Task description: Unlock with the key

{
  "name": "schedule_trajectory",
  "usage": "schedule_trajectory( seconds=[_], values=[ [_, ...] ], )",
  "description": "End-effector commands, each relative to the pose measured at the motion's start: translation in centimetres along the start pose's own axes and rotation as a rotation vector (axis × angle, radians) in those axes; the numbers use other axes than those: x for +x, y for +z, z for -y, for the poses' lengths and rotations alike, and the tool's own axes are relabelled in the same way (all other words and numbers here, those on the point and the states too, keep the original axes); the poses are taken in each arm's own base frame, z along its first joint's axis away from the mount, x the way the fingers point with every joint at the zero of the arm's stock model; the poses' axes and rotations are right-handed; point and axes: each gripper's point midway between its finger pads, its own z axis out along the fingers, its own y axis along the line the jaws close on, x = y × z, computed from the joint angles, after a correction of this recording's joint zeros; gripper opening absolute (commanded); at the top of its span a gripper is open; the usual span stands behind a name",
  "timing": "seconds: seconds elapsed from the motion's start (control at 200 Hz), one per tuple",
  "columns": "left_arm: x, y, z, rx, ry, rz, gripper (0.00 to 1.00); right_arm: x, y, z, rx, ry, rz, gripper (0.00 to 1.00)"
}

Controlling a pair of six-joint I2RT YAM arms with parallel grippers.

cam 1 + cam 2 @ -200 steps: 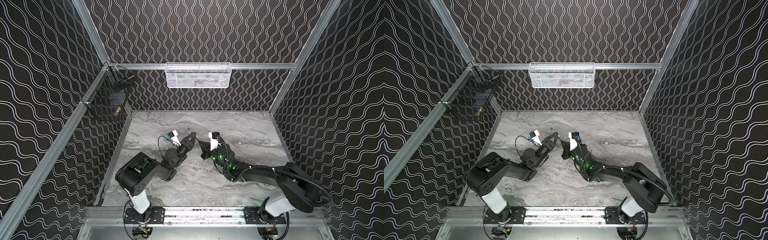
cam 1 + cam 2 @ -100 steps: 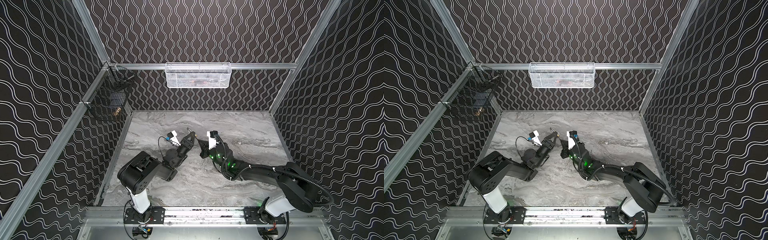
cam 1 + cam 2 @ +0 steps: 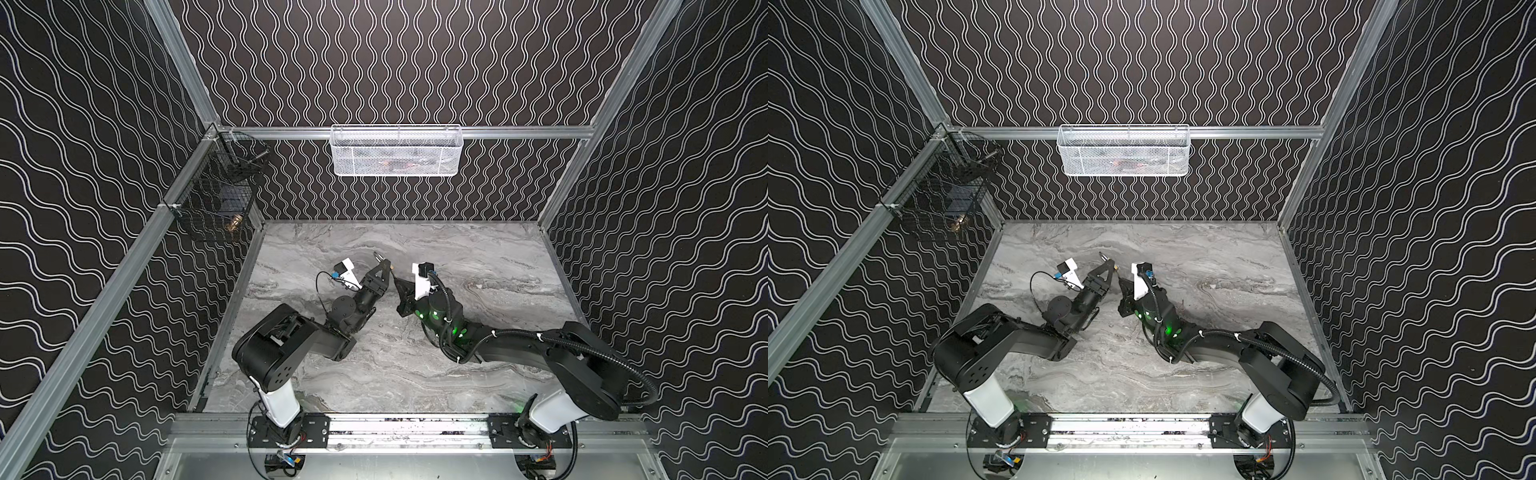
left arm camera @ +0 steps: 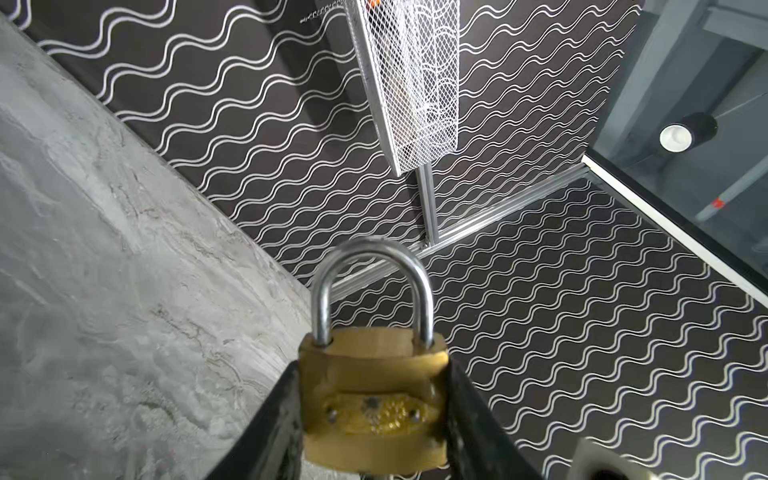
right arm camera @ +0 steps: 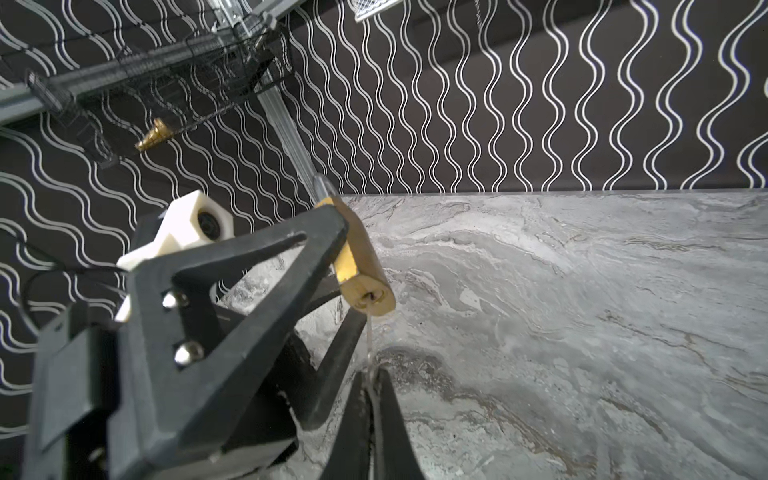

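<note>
- In both top views, two black jointed arms meet tip to tip over the middle of the grey, veined marble-look tabletop (image 3: 415, 374). The left gripper (image 3: 383, 269) points towards the back wall, and the right gripper (image 3: 396, 280) sits just beside it.
- Left wrist view: matte black fingers (image 4: 278, 415) pinch the flanks of a squat brass padlock (image 4: 374, 399). Its face is embossed and riveted, and its polished steel shackle (image 4: 370, 282) is seated in the body. A white mesh basket (image 4: 415, 83) hangs on the wavy-patterned wall.
- Right wrist view: the padlock is held above the table, its oval base turned this way. The right gripper's tapered fingers (image 5: 353, 415) are pressed together on a thin silver key (image 5: 369, 332), whose tip reaches the keyhole (image 5: 368, 297).
</note>
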Motion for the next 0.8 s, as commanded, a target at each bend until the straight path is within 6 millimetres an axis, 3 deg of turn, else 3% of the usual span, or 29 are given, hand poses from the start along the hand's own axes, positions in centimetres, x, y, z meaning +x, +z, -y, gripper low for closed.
schedule_trajectory(
  seconds=[0.0,0.17,0.345,0.561,0.791],
  values=[
    [4.9,-1.1,1.1,0.08,-0.032,-0.276,0.0,-3.5,-1.2,-4.2,-0.212,-0.022,0.135,0.0],
    [4.9,-1.8,2.5,0.133,0.011,-0.322,0.0,-2.8,-2.7,-3.9,-0.225,-0.063,0.134,0.0],
    [3.2,-2.3,1.3,0.102,0.056,-0.278,0.0,-1.2,-4.2,-2.7,-0.188,-0.033,0.075,0.0],
    [0.6,-2.1,1.9,0.099,0.209,-0.147,0.0,1.1,-6.4,-2.2,-0.132,0.032,0.017,0.0],
    [-1.1,-2.2,2.7,0.097,0.24,-0.071,0.0,2.5,-7.6,-0.2,0.075,0.053,-0.03,0.0]
  ],
)
